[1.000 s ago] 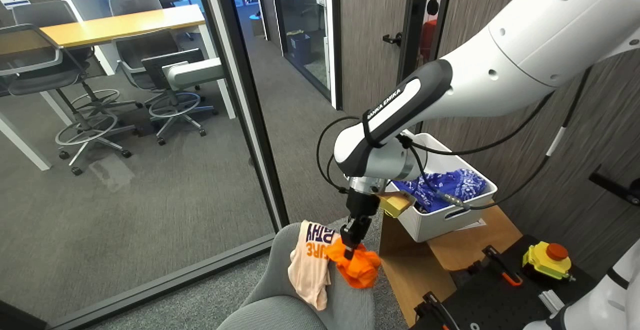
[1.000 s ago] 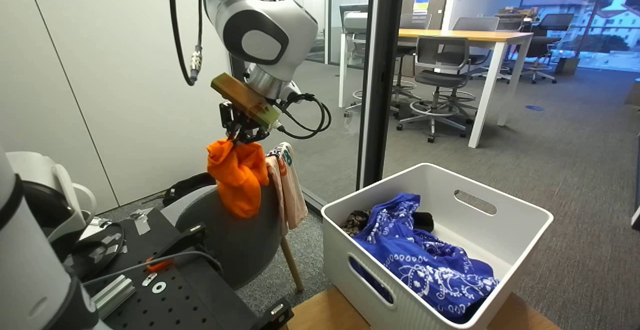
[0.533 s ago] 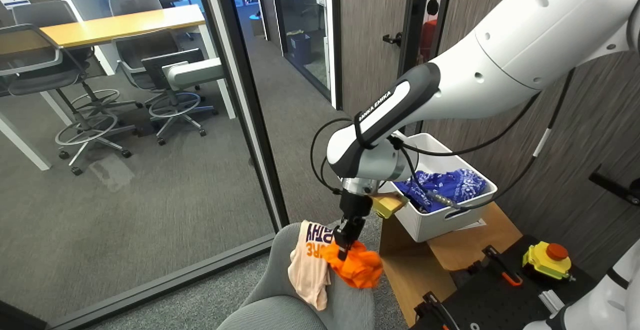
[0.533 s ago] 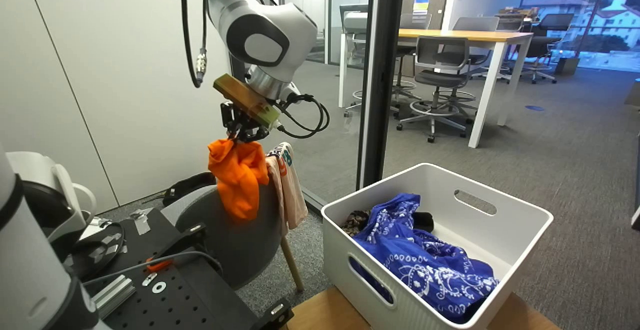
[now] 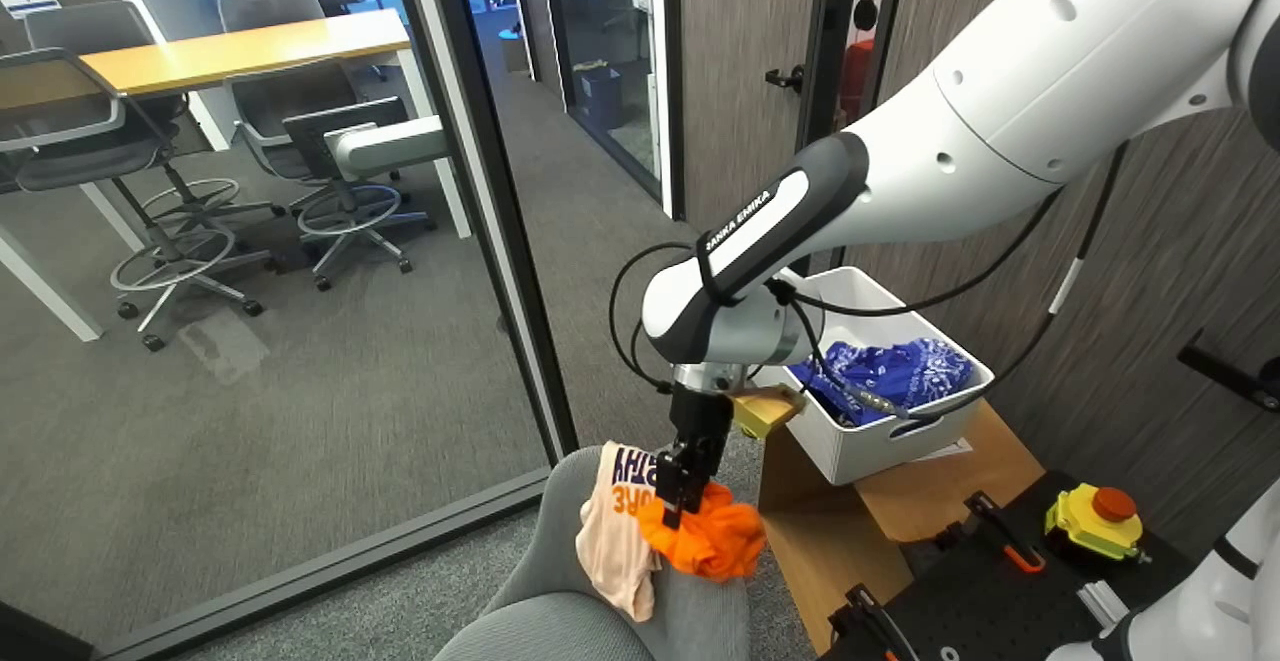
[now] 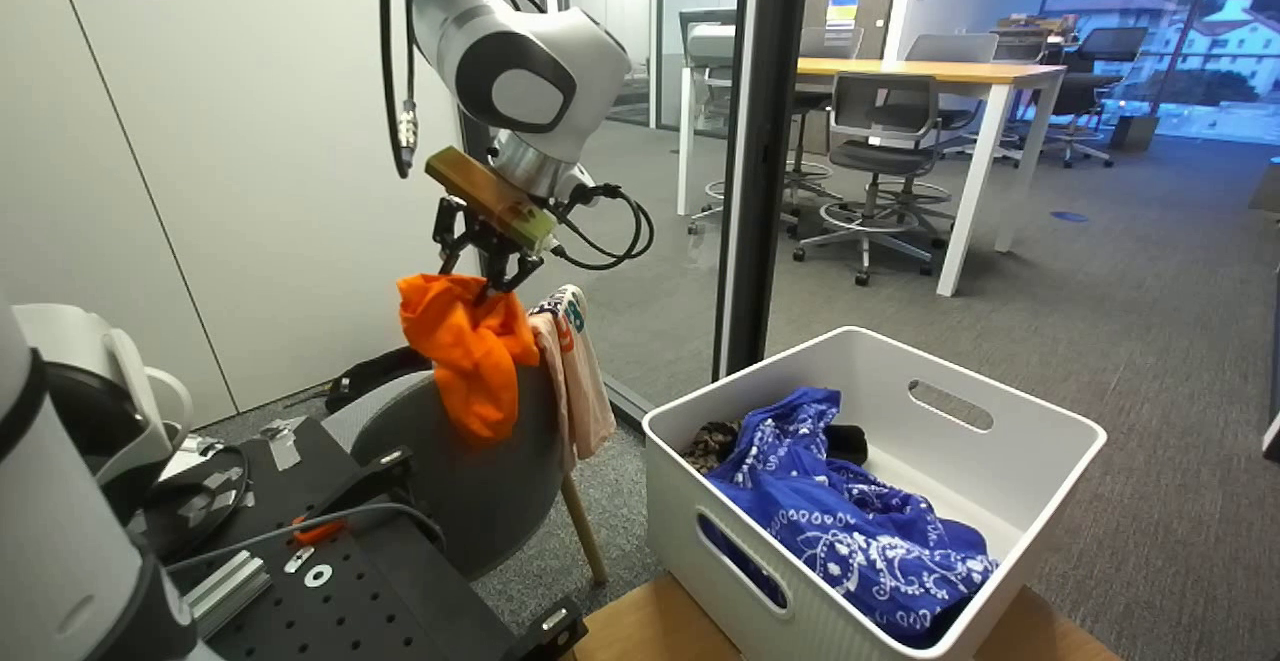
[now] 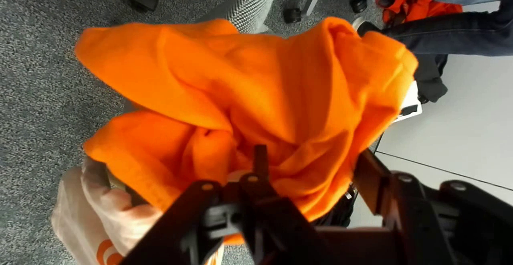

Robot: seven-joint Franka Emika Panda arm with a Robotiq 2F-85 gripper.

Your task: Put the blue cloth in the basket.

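Blue cloth [image 6: 850, 531] apart, gripper [image 6: 466, 283] face-dn.

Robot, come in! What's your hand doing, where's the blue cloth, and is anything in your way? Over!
Hand open. Blue cloth already in the white basket. Orange cloth draped over the chair back, right under the hand; might snag.

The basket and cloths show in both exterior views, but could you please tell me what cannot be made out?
Dark item in the basket, in an exterior view: partly hidden by the blue cloth.
Gripper, wrist view: blurred, and cut off by the bottom edge.
Peach cloth, in an exterior view: lettering partly hidden by the orange cloth and gripper.
Person, wrist view: upper body cut off by the picture's edge.
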